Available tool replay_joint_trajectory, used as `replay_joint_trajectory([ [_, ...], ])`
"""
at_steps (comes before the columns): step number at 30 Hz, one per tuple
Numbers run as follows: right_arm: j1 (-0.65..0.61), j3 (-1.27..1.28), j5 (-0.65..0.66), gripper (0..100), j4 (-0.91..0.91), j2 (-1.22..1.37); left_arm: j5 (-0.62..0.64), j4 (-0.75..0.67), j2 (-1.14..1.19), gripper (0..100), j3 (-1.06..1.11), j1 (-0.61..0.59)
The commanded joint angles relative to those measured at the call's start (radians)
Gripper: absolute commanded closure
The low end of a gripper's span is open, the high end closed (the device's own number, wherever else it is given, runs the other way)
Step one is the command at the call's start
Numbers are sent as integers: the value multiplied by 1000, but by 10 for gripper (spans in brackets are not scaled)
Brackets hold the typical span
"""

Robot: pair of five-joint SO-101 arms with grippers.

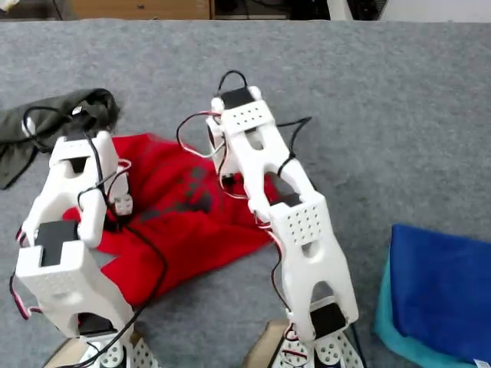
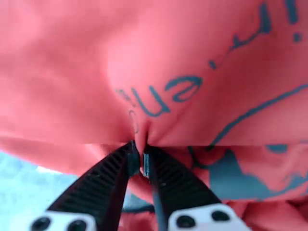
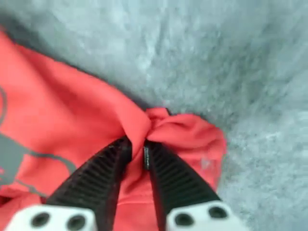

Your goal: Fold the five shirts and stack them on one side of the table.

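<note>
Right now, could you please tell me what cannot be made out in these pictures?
High view: the arms cover much of the red shirt, so its folding is unclear.
High view: the blue shirt runs off the right edge and hides most of the teal shirt beneath.
High view: the dark shirt is cut by the left edge.
Left wrist view: the left gripper pinches the red shirt too close to tell which part.

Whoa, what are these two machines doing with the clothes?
Two robot arms are handling a red shirt lying crumpled on the grey table. The left gripper is shut on its printed fabric, the right gripper on a bunched edge. A dark shirt lies heaped at the far left; a folded blue shirt rests on a teal shirt at the right.
</note>
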Motion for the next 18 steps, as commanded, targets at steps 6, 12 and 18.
replay_joint_trajectory([
  [6,74,-466,49,994,-58,-1,-160,23,-427,982,350,14],
  [12,85,-604,166,991,-259,1,-232,37,-817,982,603,14],
  [18,85,-591,256,924,-350,33,-258,123,-1046,982,575,12],
])
